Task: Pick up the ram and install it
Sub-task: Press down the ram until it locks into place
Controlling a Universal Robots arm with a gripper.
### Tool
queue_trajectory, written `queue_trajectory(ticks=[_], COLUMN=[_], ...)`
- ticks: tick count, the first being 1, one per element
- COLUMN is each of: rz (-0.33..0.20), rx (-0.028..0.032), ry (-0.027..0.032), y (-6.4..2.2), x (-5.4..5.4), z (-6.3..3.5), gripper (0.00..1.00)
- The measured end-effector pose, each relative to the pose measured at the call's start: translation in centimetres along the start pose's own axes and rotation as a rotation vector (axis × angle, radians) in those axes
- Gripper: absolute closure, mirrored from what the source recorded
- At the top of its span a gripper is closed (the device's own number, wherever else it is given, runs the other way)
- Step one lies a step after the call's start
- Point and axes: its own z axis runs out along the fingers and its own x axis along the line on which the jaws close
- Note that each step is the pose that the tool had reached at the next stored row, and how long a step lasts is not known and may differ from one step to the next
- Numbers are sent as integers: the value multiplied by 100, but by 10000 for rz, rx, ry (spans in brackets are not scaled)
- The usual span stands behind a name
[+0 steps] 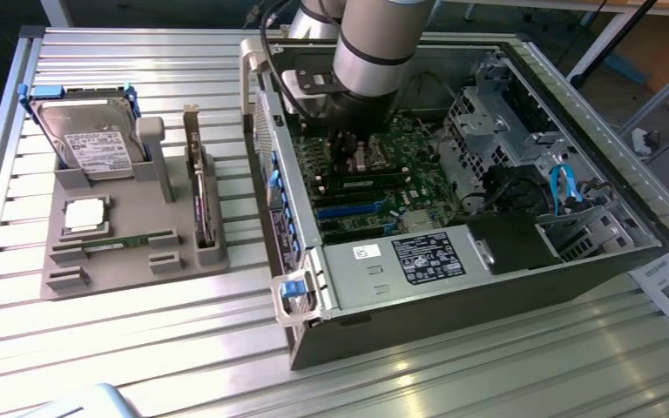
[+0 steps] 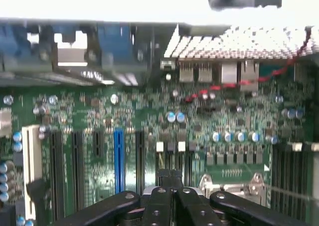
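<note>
The ram (image 1: 116, 243), a thin green stick, lies flat in a slot of the grey holder (image 1: 137, 270) at the exterior view's left. My gripper (image 1: 350, 161) is far from it. It reaches down inside the open computer case (image 1: 428, 261), just over the green motherboard (image 1: 399, 144). In the wrist view the gripper (image 2: 171, 175) is shut. Its black fingers (image 2: 158, 198) meet with nothing visible between them. They hover above the board beside a metal socket frame (image 2: 234, 186).
The holder also carries a hard drive (image 1: 91, 139), a square silver chip (image 1: 84, 213) and an upright expansion card (image 1: 201, 196). Inside the case are a blue slot (image 2: 118, 158), black slots (image 2: 289, 171), a drive cage (image 1: 486, 113) and blue cables (image 1: 564, 187).
</note>
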Motion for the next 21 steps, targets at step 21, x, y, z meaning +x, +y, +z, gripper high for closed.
queue_trajectory(ticks=[21], rz=[3], rx=[-20], ry=[-1], y=[3], x=[-3], z=[-39], gripper=[90])
